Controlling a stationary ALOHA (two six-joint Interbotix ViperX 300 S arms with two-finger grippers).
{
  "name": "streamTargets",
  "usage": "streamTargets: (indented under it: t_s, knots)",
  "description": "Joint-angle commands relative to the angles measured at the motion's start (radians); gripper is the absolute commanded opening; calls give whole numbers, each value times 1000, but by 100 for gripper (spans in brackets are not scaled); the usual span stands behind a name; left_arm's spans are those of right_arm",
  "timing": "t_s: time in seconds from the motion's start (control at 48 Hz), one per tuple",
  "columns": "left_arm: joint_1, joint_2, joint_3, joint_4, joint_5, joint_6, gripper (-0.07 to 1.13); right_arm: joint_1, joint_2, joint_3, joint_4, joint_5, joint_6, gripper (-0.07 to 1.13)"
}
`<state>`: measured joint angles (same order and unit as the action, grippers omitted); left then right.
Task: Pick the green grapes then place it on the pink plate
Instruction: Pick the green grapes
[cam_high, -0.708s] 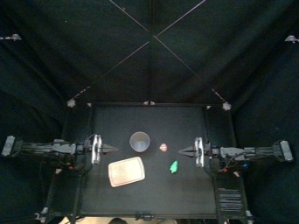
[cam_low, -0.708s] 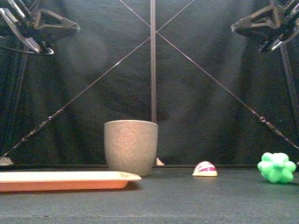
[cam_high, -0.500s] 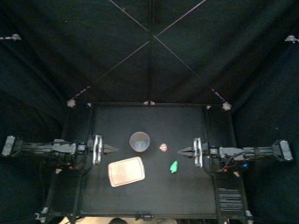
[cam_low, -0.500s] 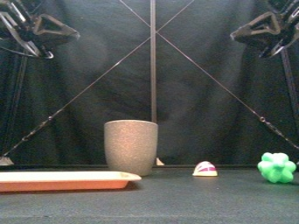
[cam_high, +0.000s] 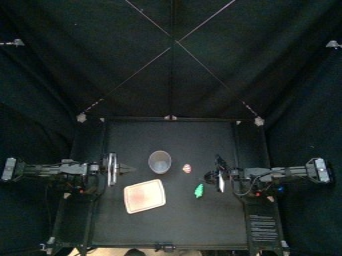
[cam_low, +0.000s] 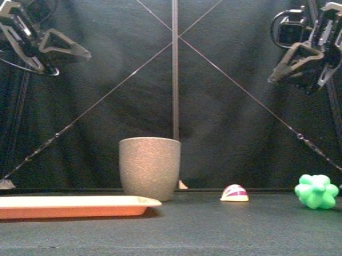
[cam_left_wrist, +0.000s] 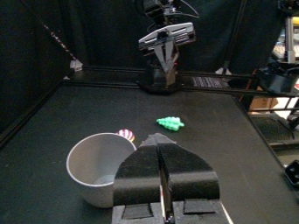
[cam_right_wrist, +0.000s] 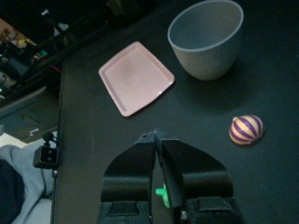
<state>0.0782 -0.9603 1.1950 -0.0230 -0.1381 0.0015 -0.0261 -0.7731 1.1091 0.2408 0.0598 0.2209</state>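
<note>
The green grapes lie on the table right of the pink plate, and show low at the right in the front view. My right gripper hangs high above the table, just right of the grapes, its jaws shut and holding nothing. In the right wrist view a green sliver of the grapes shows behind the closed jaws. My left gripper rests shut at the left side, well away from the grapes.
A tall grey speckled cup stands behind the plate. A small striped toy lies between the cup and the grapes. Open table lies in front of the grapes.
My right gripper has moved inward toward the table's middle and tilted downward, now near the grapes. The left arm has hardly moved. Nothing on the table has shifted.
</note>
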Motion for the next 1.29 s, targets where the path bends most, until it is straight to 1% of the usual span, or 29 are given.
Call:
streamTargets:
  t_s: [0.021,0.125,0.167,0.312,0.438,0.458,0.604,0.771,0.896,0.958,1.042,1.292]
  knots:
    - [8,6,-11,-3,-5,2,11,-6,6,-15,26,38,3,71]
    - [9,6,-11,-2,-6,2,11,-40,8,-11,109,72,3,87]
    - [11,6,-11,-3,-8,2,11,-58,8,-3,170,89,3,91]
    - [12,6,-11,-2,-8,2,11,-75,18,41,356,127,2,91]
    - [26,6,-11,-2,-8,2,11,-75,43,55,482,176,3,91]
    - [28,6,-11,-3,-8,3,11,-78,49,55,515,187,3,91]
    - [52,6,-9,-3,-11,2,11,-86,109,44,627,212,5,90]
    - [66,6,-6,-5,-11,-2,11,-92,209,38,719,215,8,90]
    - [66,6,-3,-3,-11,-2,11,-129,290,32,813,216,6,90]
    - [66,6,0,-5,-11,-3,11,-143,319,28,839,224,5,90]
    - [66,6,6,-3,-11,-3,11,-156,354,14,857,224,5,90]
    - [66,6,18,-3,-12,-3,11,-147,491,-31,888,232,6,90]
